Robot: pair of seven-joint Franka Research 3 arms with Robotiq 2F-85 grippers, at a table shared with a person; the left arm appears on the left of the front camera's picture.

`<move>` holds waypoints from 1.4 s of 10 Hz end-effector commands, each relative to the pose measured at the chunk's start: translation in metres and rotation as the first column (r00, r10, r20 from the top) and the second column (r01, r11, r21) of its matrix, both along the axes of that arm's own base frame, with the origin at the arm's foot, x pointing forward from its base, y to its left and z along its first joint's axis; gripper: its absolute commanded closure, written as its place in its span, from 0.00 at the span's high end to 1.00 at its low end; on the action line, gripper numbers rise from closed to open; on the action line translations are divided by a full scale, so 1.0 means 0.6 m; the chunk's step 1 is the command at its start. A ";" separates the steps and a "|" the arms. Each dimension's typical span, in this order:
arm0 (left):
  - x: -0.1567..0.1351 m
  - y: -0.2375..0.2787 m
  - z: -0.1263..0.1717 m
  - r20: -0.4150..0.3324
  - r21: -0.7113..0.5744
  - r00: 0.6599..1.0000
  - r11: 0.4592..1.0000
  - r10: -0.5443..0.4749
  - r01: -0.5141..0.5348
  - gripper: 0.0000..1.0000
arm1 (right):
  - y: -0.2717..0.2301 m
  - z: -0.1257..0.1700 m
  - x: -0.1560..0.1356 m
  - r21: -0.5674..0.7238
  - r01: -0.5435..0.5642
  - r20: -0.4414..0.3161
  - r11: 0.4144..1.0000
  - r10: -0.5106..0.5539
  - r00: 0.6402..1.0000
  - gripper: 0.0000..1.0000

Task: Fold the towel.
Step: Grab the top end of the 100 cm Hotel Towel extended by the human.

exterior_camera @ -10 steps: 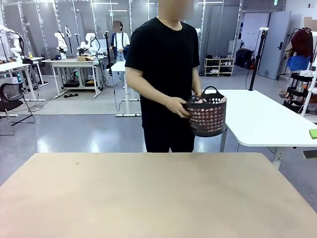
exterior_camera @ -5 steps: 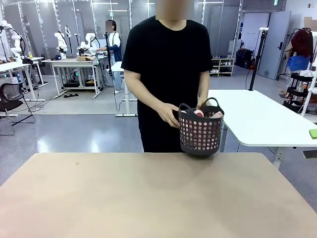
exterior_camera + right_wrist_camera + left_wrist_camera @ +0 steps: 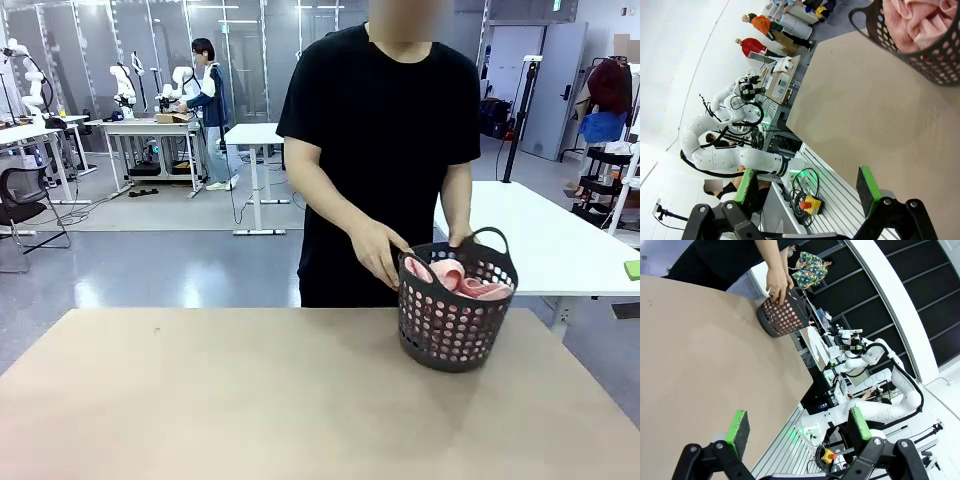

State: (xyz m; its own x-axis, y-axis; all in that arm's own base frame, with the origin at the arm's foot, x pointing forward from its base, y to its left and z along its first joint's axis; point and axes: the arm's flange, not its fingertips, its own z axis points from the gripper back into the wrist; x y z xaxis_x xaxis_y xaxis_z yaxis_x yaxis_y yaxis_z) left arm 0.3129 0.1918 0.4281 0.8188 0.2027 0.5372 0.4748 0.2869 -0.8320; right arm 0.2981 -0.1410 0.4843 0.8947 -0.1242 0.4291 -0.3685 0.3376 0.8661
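Observation:
The salmon-pink towel (image 3: 463,281) lies bunched inside a dark perforated plastic basket (image 3: 455,320) that rests on the far right part of the tan table (image 3: 250,400). A person in black stands behind the table with both hands (image 3: 383,255) on the basket's rim. The right wrist view has the towel (image 3: 912,22) and basket (image 3: 935,55) at its top right. The basket (image 3: 785,315) sits far off in the left wrist view. My left gripper (image 3: 799,429) is open above the table with nothing in it. My right gripper (image 3: 808,190) is open too, and apart from the basket.
A white table (image 3: 540,240) stands behind the person at the right. Other work tables and a second person (image 3: 210,100) are far off at the back left. The tan table's bare surface spreads left of the basket and in front of it.
The person has carried the basket from waist height down and to the right, setting it on the table's far right side. The person has stepped right with it.

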 end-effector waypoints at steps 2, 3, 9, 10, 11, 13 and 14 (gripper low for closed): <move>-0.002 0.002 -0.001 0.009 -0.004 1.000 1.000 -0.015 0.015 1.00 | 0.001 0.001 0.004 0.011 0.000 0.023 1.000 0.000 1.000 1.00; -0.002 0.002 -0.001 0.009 -0.004 1.000 1.000 -0.015 0.015 1.00 | 0.001 0.001 0.004 0.011 0.000 0.023 1.000 0.000 1.000 1.00; -0.002 0.002 -0.001 0.009 -0.004 1.000 1.000 -0.015 0.015 1.00 | 0.001 0.001 0.004 0.011 0.000 0.023 1.000 0.000 1.000 1.00; -0.002 0.002 -0.001 0.009 -0.004 1.000 1.000 -0.015 0.015 1.00 | 0.001 0.001 0.004 0.011 0.000 0.023 1.000 0.000 1.000 1.00; -0.002 0.002 -0.001 0.009 -0.004 1.000 1.000 -0.015 0.015 1.00 | 0.001 0.001 0.004 0.011 0.000 0.023 1.000 0.000 1.000 1.00; -0.002 0.002 -0.001 0.009 -0.004 1.000 1.000 -0.015 0.015 1.00 | 0.001 0.001 0.004 0.011 0.000 0.023 1.000 0.000 1.000 1.00; -0.002 0.002 -0.001 0.009 -0.004 1.000 1.000 -0.015 0.015 1.00 | 0.001 0.001 0.004 0.011 0.000 0.023 1.000 0.000 1.000 1.00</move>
State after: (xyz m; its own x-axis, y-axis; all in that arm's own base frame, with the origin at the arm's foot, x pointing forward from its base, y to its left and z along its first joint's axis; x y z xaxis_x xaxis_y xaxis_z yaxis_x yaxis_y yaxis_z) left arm 0.3129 0.1918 0.4281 0.8187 0.2027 0.5372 0.4748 0.2869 -0.8320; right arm 0.2982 -0.1409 0.4844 0.8946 -0.1241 0.4292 -0.3687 0.3377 0.8660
